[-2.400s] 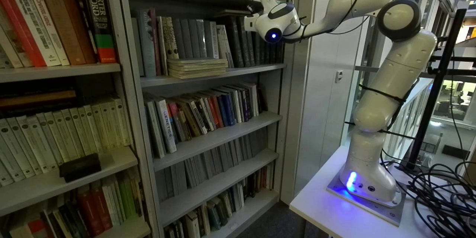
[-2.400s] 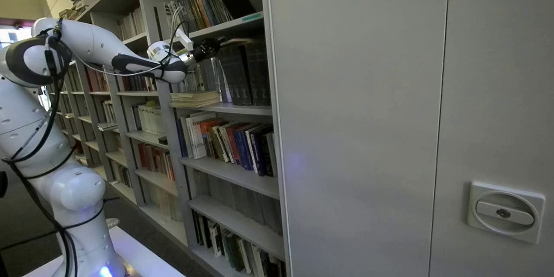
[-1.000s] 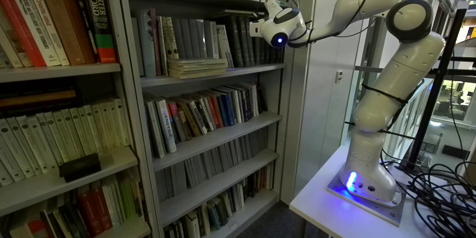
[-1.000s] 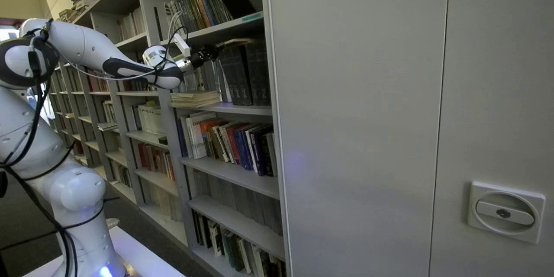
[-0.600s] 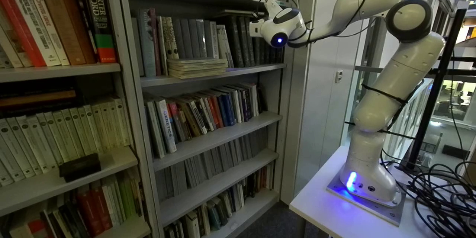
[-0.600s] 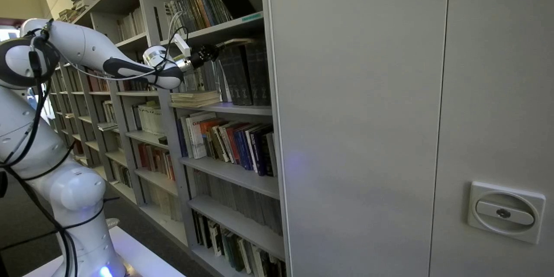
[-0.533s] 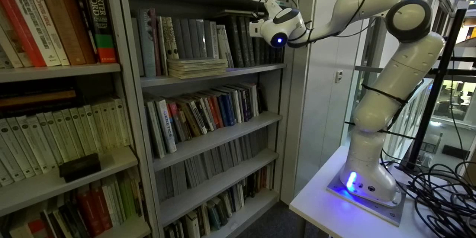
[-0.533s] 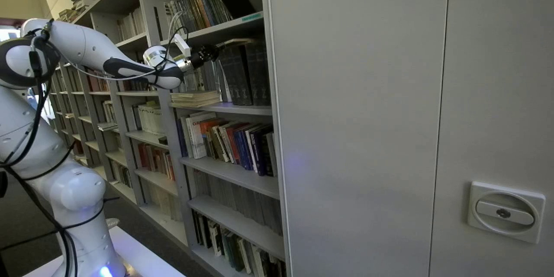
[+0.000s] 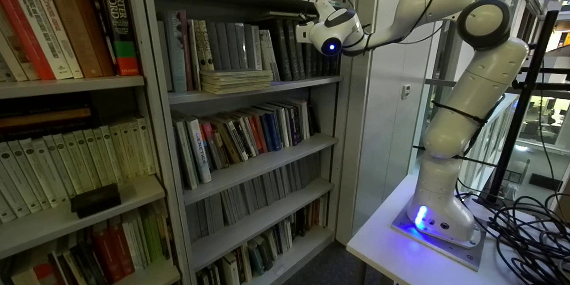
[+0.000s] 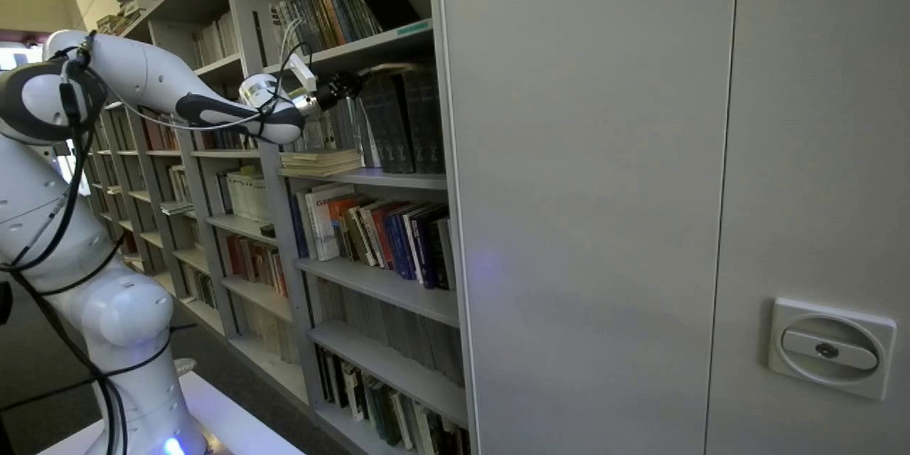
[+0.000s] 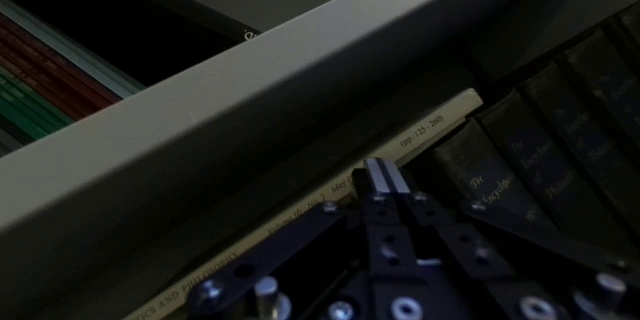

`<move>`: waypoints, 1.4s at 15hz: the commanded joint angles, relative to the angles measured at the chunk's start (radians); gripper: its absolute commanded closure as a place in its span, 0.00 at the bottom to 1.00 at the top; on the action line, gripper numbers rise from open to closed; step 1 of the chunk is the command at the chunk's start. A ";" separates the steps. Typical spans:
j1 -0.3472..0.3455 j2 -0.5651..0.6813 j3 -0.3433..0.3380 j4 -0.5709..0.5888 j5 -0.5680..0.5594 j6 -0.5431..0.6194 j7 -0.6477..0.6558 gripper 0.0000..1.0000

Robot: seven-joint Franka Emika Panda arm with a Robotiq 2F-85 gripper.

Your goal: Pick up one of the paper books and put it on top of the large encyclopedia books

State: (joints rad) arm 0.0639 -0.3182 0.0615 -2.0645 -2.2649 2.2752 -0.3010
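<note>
The Robotiq gripper (image 11: 388, 176) is pointing in at the bookcase with its two fingertips (image 11: 378, 176) pressing together, pinching nothing that shows. Just behind them, a pale paper journal (image 11: 297, 214), its spine reading "…TICS AND PHILOSOPHY", Volume 10, No. 2, is lying flat on top of the dark Encyclopedia of Philosophy volumes (image 11: 540, 160); whether the tips are touching that spine, I cannot tell. The upper shelf (image 11: 240, 75) is running just above. Farther out, a stack of pale paperbacks (image 9: 236, 81) is resting left of the encyclopedias in both exterior views, on the same shelf board (image 9: 307, 83).

Picking and carrying are looking finished, so the step in hand is probably the last, settling the journal. The next move is likely calling for a light, level nudge if the spine is overhanging, then a straight retreat, clearing the upper shelf.
</note>
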 commanded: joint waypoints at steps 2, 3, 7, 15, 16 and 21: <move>-0.009 0.037 -0.005 0.066 0.001 0.020 -0.006 1.00; -0.009 0.042 -0.005 0.074 0.001 0.021 -0.007 1.00; -0.010 0.055 -0.007 0.099 0.004 0.025 -0.012 1.00; -0.012 0.059 -0.010 0.118 0.007 0.023 -0.011 1.00; -0.011 0.053 -0.009 0.112 0.009 0.022 -0.010 1.00; -0.006 0.012 -0.009 0.074 0.046 0.033 0.001 1.00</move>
State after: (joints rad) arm 0.0636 -0.2743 0.0545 -1.9780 -2.2461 2.2768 -0.3010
